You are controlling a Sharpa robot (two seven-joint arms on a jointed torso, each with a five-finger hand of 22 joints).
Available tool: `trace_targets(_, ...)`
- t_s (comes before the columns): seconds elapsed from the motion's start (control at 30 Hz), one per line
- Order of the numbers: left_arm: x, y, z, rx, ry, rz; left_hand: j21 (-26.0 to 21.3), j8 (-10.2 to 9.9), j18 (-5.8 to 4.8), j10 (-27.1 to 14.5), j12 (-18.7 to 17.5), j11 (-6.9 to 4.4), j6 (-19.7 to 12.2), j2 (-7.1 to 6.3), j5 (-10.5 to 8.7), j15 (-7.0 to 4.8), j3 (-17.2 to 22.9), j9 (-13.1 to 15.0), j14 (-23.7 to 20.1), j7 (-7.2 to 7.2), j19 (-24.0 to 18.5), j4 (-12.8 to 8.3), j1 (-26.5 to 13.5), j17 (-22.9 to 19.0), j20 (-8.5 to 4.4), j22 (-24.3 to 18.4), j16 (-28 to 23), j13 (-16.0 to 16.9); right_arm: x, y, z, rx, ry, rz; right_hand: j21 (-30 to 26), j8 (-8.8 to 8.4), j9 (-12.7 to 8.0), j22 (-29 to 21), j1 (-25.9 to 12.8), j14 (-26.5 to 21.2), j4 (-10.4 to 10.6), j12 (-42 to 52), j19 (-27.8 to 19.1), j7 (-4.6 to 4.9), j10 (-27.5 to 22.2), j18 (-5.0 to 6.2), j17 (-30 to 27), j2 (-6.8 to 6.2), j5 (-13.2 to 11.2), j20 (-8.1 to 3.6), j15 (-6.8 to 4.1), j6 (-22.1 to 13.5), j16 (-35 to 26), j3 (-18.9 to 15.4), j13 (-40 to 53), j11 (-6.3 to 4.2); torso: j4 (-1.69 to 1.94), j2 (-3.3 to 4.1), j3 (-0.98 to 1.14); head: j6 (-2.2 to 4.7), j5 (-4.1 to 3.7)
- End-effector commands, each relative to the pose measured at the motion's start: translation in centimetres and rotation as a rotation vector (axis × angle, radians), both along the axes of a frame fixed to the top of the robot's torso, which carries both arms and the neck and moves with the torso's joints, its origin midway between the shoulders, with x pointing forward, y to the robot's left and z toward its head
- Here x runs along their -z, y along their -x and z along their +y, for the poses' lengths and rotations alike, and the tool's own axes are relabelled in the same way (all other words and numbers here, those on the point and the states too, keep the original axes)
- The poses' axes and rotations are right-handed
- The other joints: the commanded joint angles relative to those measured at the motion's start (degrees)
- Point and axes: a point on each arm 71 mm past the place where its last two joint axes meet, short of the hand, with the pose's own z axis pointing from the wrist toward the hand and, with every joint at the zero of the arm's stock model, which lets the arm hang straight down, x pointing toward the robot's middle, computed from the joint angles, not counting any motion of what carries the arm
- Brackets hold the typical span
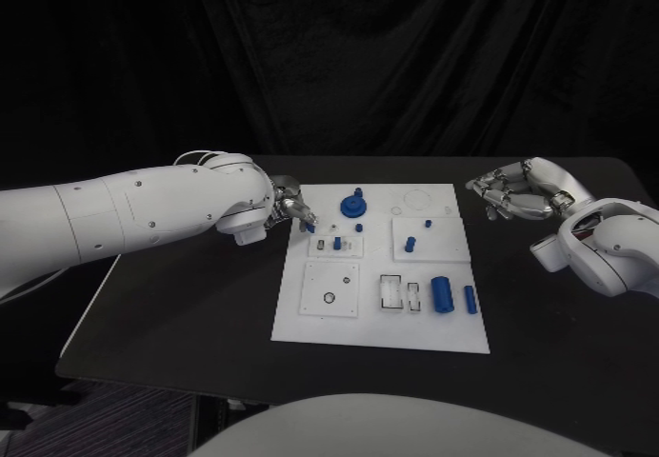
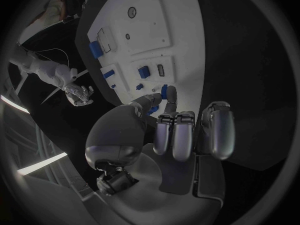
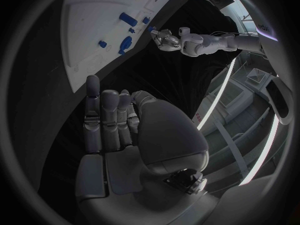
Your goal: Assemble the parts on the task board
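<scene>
Two silver robot hands | left robot hand [image 1: 288, 211] pinches small blue peg [image 1: 310, 228] | right robot hand [image 1: 515, 190] empty

My head camera looks down on the task board [image 1: 381, 324]; both close wrist cameras, behind their hands, share it.

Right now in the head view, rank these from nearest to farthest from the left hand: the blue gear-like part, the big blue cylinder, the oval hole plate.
1. Blue gear-like part: at the board's far edge, just beside the left hand.
2. Oval hole plate: on the board's near left.
3. Big blue cylinder: on the near right, farthest away.
</scene>
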Motion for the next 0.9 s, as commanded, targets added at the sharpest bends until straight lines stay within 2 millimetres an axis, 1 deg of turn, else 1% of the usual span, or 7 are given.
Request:
trace_targets(0.03, -0.2, 0.3, -0.2, -0.023, 0.04, -0.027, -0.2, 0.0, 0.74, 6.0, 0.2, -0.37, 1.5, -0.15, 0.38, -0.34, 2.2, -0.1, 6.1, -1.4, 0.0, -1.8, -0.1, 15.1, -0.25, 6.0, 0.2, 15.1, 0.2, 0.1, -0.1, 0.008, 0.008, 0.019, -0.2, -0.05, 0.0, 0.1, 0.6, -0.3, 0.0, -0.2, 0.2, 0.15, -0.3, 0.51, -0.1, 0.01, 0.3, -0.1, -0.22, 0.2, 0.0, 0.4, -0.1, -0.01, 0.08, -0.03, 0.04, -0.01, 0.05)
trace_targets(0.27, -0.3, 0.6, -0.7, -0.006, 0.051, -0.026, -0.4, -0.1, 0.79, 6.0, 0.2, -0.38, 1.6, -0.13, 0.61, -0.36, 2.4, -0.2, 6.1, -1.39, -0.1, -1.7, -0.2, 15.1, -0.28, 5.9, 0.2, 15.1, 0.3, 0.1, 0.0, 0.005, 0.007, 0.02, -0.3, -0.02, 0.0, 0.3, 0.8, -0.3, -0.2, -0.3, 0.2, 0.16, -0.4, 0.5, -0.1, -0.2, 0.8, -0.11, -0.22, 0.2, 0.1, 0.8, -0.2, 0.0, -0.05, 0.06, -0.12, -0.01, 0.18)
trace_targets(0.37, -0.2, 0.6, -0.8, -0.002, 0.05, -0.024, -0.5, -0.1, 0.81, 6.0, 0.2, -0.37, 1.6, -0.1, 0.67, -0.36, 2.5, -0.2, 6.1, -1.38, -0.2, -1.7, -0.3, 15.1, -0.29, 5.9, 0.2, 15.1, 0.3, 0.1, 0.0, 0.004, 0.007, 0.019, -0.3, -0.02, 0.0, 0.3, 0.9, -0.3, -0.2, -0.3, 0.2, 0.16, -0.4, 0.5, -0.1, -0.23, 0.8, -0.12, -0.22, 0.2, 0.1, 0.8, -0.3, 0.0, -0.06, 0.05, -0.12, -0.01, 0.17)
trace_targets(0.43, -0.2, 0.6, -0.9, 0.0, 0.049, -0.021, -0.6, -0.1, 0.86, 6.0, 0.2, -0.36, 1.5, -0.09, 0.71, -0.36, 2.5, -0.3, 6.1, -1.37, -0.3, -1.6, -0.3, 15.1, -0.3, 5.7, 0.2, 15.1, 0.3, 0.1, 0.0, 0.003, 0.007, 0.019, -0.3, -0.02, 0.0, 0.3, 0.9, -0.3, -0.2, -0.3, 0.2, 0.17, -0.5, 0.5, -0.1, -0.26, 0.9, -0.12, -0.22, 0.2, 0.1, 0.9, -0.3, 0.0, -0.02, 0.05, -0.07, -0.01, 0.23)
trace_targets(0.6, 0.1, 0.7, -1.0, 0.008, 0.046, -0.008, -0.6, -0.2, 0.86, 6.0, 0.2, -0.35, 1.5, -0.09, 0.74, -0.36, 2.6, -0.3, 6.1, -1.35, -0.3, -1.6, -0.4, 15.1, -0.3, 5.7, 0.2, 15.1, 0.3, 0.1, 0.0, 0.003, 0.006, 0.017, -0.3, -0.02, 0.0, 0.3, 0.9, -0.3, -0.2, -0.4, 0.2, 0.17, -0.7, 0.5, -0.1, -0.29, 0.9, -0.12, -0.22, 0.2, 0.1, 0.9, -0.5, 0.0, -0.12, 0.05, 0.02, -0.01, 0.37)
trace_targets(0.77, 0.8, 1.1, -1.2, 0.015, 0.04, 0.016, -0.8, -0.3, 0.89, 6.0, 0.2, -0.32, 1.5, -0.02, 0.78, -0.34, 2.7, -0.4, 6.1, -1.31, -0.4, -1.4, -0.6, 15.1, -0.3, 5.6, 0.2, 15.1, 0.3, 0.1, 0.1, 0.002, 0.006, 0.017, -0.3, -0.02, 0.0, 0.3, 0.9, -0.3, -0.2, -0.5, 0.2, 0.17, -0.8, 0.5, -0.1, -0.34, 1.0, -0.12, -0.22, 0.2, 0.1, 1.0, -0.6, 0.0, -0.03, 0.1, -0.03, -0.01, 0.32)
trace_targets(0.9, 1.2, 1.3, -1.2, 0.019, 0.037, 0.03, -0.9, -0.3, 0.92, 6.0, 0.2, -0.3, 1.5, 0.02, 0.78, -0.32, 2.7, -0.4, 6.1, -1.3, -0.4, -1.3, -0.7, 15.1, -0.3, 5.6, 0.2, 15.1, 0.3, 0.1, 0.1, 0.003, 0.006, 0.016, -0.3, 0.0, 0.0, 0.4, 1.0, -0.3, -0.3, -0.6, 0.2, 0.17, -0.9, 0.5, -0.1, -0.38, 1.1, -0.13, -0.22, 0.3, 0.1, 1.1, -0.8, 0.0, -0.06, 0.06, 0.03, -0.01, 0.38)
